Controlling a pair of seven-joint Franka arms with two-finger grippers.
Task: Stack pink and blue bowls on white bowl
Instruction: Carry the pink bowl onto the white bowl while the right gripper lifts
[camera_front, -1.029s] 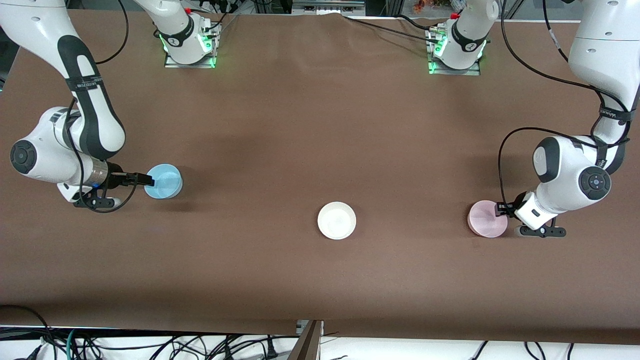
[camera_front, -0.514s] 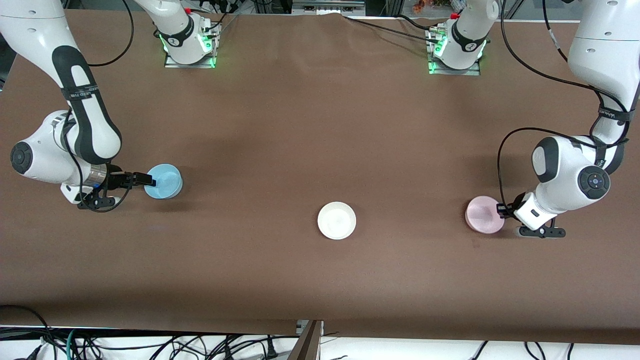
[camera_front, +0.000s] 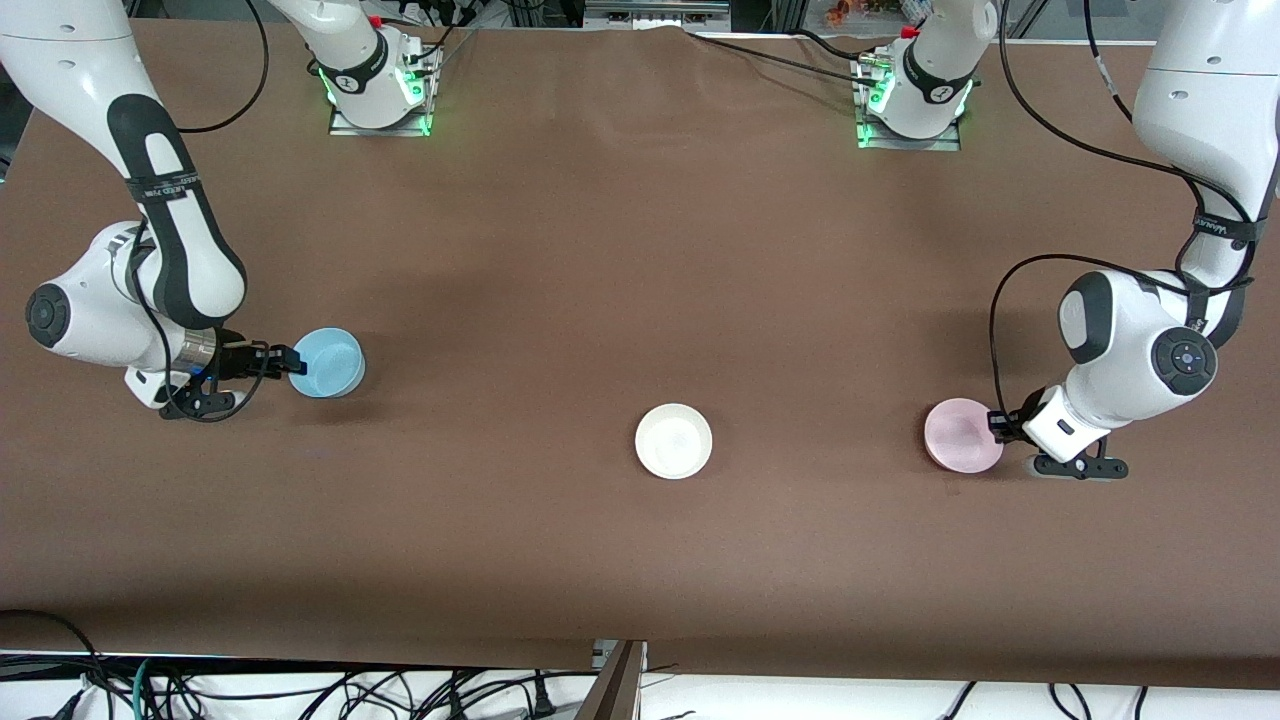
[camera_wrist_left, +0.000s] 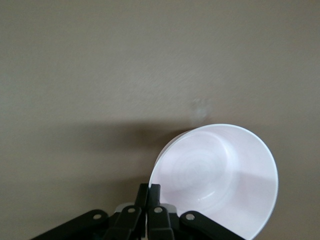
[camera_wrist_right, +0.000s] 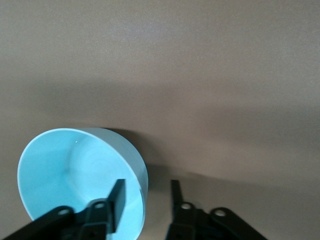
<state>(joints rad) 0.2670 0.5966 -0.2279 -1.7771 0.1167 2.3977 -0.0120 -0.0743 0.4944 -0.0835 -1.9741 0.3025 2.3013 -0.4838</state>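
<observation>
The left gripper (camera_wrist_left: 148, 196) has its two fingers pinched tight together on the rim of the pale pink round plastic bowl (camera_wrist_left: 220, 180), wall caught between the pads; in the front view that left gripper (camera_front: 996, 424) sits at the bowl's edge toward the left arm's end of the brown table (camera_front: 640, 250), and the pale pink bowl (camera_front: 962, 435) looks tilted and probably just lifted, though I cannot tell for certain.

The right gripper (camera_wrist_right: 146, 196) stands parted, one finger inside the light blue round plastic bowl (camera_wrist_right: 75, 175) and the other outside, straddling its wall without pressing it. From the front, the right gripper (camera_front: 292, 360) is at the rim of the light blue bowl (camera_front: 328, 362), which rests on the table toward the right arm's end.

The white shallow round plastic bowl (camera_front: 673, 440) lies between them, well apart from both and a little nearer the front camera.

These bowls look light, thin-walled and smooth, stiff enough to hold shape. A rim pinch is the sensible hold, but a glossy wall may slip or swing under one-sided grip, so a deep bite over the lip and slow carrying seem wise. The blue one's deeper wall offers more to seize.
</observation>
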